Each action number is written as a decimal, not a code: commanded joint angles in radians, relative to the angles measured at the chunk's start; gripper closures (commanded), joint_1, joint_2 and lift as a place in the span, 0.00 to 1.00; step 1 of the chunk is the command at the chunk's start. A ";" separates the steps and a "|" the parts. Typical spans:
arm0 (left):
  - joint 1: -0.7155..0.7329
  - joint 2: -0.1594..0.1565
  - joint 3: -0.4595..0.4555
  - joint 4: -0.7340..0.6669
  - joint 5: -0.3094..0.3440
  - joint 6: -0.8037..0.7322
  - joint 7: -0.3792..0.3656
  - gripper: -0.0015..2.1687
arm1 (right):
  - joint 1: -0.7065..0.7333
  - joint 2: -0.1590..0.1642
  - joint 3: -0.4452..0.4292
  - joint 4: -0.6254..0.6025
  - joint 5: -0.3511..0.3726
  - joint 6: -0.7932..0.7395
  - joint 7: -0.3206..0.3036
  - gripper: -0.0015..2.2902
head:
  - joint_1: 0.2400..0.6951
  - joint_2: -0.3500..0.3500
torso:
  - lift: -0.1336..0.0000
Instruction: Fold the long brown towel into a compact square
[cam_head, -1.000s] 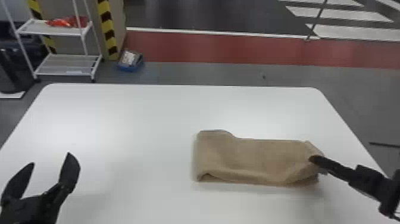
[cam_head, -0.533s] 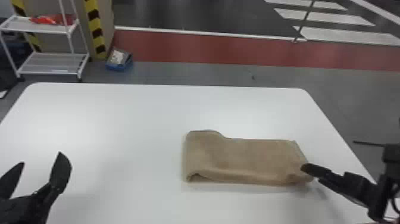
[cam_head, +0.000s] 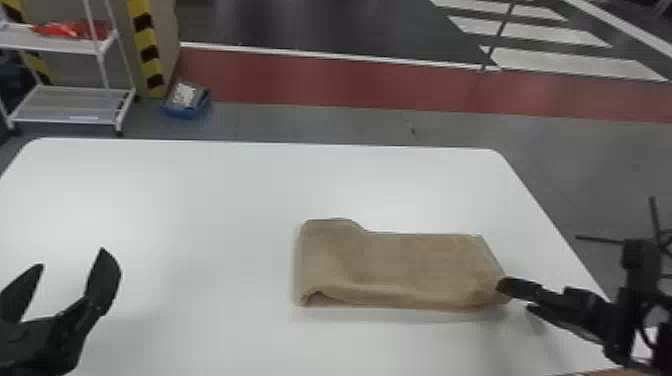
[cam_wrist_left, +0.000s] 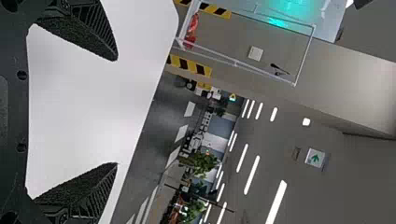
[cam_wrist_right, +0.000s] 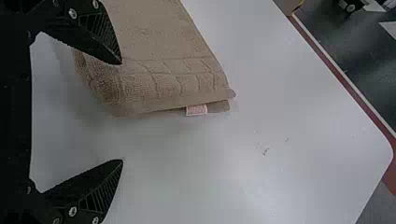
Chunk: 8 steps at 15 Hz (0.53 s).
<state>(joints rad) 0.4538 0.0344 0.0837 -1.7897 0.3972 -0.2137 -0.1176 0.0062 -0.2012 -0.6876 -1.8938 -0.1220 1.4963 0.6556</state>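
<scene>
The brown towel (cam_head: 400, 270) lies folded into a flat, wide rectangle right of the table's middle, its left end thicker with a raised fold. At its right end is my right gripper (cam_head: 515, 300), one finger over the near right corner. In the right wrist view the right gripper (cam_wrist_right: 122, 112) stands open, one finger above the towel (cam_wrist_right: 159, 79) and the other over bare table; a small white tag pokes out at the towel's edge. My left gripper (cam_head: 70, 270) is parked open at the left front; in the left wrist view the left gripper (cam_wrist_left: 116, 112) has nothing between its fingers.
The white table (cam_head: 200, 200) has free room left of the towel and behind it. Beyond its far edge stand a white shelf rack (cam_head: 65, 107) and a blue box (cam_head: 186, 102) on the floor.
The head view has swung a little to the right, so table and towel appear farther left. The right gripper stays by the towel's right end; the towel keeps its shape.
</scene>
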 joint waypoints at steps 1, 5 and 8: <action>-0.014 0.005 -0.007 0.009 0.000 0.004 -0.001 0.03 | -0.032 -0.020 0.005 0.025 0.019 0.006 -0.004 0.07 | 1.00 0.20 | 0.08; -0.030 0.015 -0.024 0.023 -0.008 0.004 -0.002 0.03 | -0.071 -0.034 0.017 0.070 0.024 0.003 -0.004 0.07 | 1.00 0.17 | 0.08; -0.043 0.027 -0.059 0.033 -0.106 0.001 0.004 0.03 | -0.072 -0.040 0.025 0.085 0.027 -0.009 -0.002 0.07 | 1.00 0.17 | 0.08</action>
<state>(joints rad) 0.4165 0.0559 0.0449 -1.7597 0.3488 -0.2120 -0.1159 -0.0653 -0.2370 -0.6651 -1.8162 -0.0957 1.4943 0.6531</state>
